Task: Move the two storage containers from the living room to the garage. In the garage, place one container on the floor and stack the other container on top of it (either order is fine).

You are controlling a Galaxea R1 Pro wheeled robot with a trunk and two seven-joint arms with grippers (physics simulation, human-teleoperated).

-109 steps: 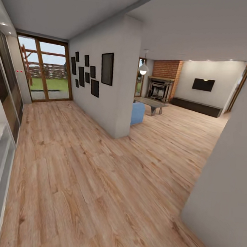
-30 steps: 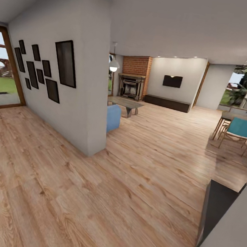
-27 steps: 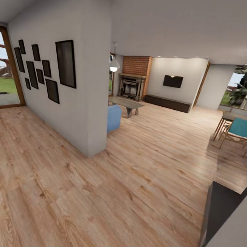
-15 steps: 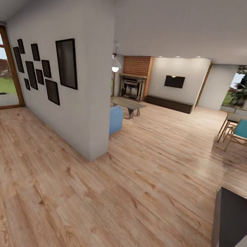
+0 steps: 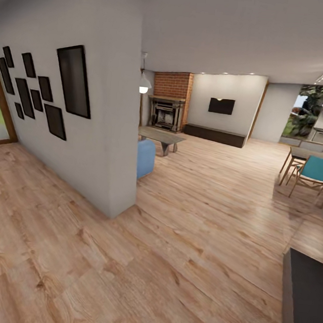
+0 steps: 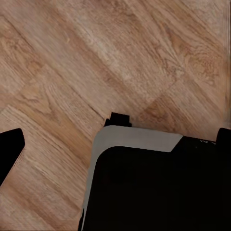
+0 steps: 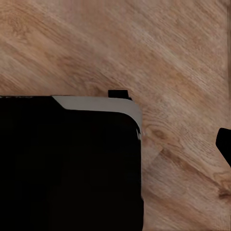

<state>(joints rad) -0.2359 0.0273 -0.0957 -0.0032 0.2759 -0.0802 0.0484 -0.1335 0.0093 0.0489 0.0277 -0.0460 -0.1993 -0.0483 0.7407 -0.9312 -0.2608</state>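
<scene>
While the living room (image 5: 204,136) was approached over the plank floor (image 5: 174,232), no containers were seen; the fetching step was judged barely begun. Passage beyond the wall (image 5: 110,126) toward the fireplace (image 5: 167,113) was called for. Finger spread could not be told.

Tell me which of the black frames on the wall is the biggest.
The tall black frame closest to the wall's corner, highest and rightmost of the group; the other frames to its left are clearly smaller.
</scene>
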